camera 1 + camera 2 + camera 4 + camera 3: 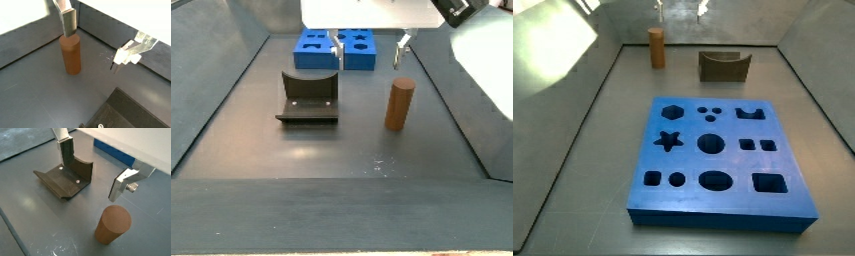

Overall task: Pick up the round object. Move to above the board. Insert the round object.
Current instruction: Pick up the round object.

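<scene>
The round object, an orange-brown peg, stands upright on the grey floor; it shows in both wrist views and in a side view. The blue board with dark cut-outs lies flat, and its edge shows in a wrist view and in a side view. My gripper hangs open and empty above the floor, between the peg and the board. In both wrist views the gripper holds nothing, and the peg stands beside the fingers, not between them.
The dark fixture stands on the floor next to the peg and shows in a wrist view and in a side view. Grey walls enclose the floor on all sides.
</scene>
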Motion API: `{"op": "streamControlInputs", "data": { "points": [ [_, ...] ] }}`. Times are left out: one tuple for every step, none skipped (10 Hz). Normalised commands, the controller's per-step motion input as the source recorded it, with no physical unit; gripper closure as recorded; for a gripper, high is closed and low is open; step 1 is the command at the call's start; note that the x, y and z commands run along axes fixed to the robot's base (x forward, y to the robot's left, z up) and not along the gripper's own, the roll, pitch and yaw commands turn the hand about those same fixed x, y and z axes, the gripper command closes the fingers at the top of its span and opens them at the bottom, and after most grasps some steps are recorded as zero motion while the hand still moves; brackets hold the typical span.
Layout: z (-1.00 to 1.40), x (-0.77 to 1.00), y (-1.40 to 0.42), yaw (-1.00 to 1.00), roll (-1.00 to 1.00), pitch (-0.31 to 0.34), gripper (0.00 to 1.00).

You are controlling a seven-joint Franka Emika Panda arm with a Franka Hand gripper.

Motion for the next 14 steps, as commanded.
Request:
{"op": "streamControlInputs", "data": {
  "points": [
    [0.0, -0.01, -0.03, 0.0, 0.0, 0.0, 0.0],
    [-0.03, 0.0, -0.35, 0.16, 0.0, -0.023, 0.0],
    [-0.06, 0.0, -0.5, 0.16, 0.08, 0.0, 0.0],
    [-0.05, 0.0, -0.37, 0.02, 0.1, -0.029, 0.0],
    [-0.01, -0.05, 0.12, -0.02, 0.21, 0.0, 0.0],
    [-0.03, -0.53, 0.36, -0.15, 0.0, -0.163, 0.0],
    [-0.01, -0.44, 0.26, -0.04, 0.0, -0.149, 0.0],
    [-0.08, -0.52, 0.19, -0.02, 0.03, -0.209, 0.0],
    [-0.14, -0.53, 0.2, 0.0, 0.03, -0.229, 0.0],
    [-0.23, -0.5, 0.23, 0.0, 0.01, -0.254, 0.0],
    [-0.41, -0.33, 0.23, 0.0, 0.0, -0.246, 0.0],
    [-0.38, -0.12, 0.09, 0.0, 0.0, -0.183, 0.0],
    [-0.37, -0.01, 0.0, 0.0, 0.0, -0.103, 0.0],
    [-0.35, 0.0, 0.04, 0.0, 0.0, -0.086, 0.0]
  ]
}}
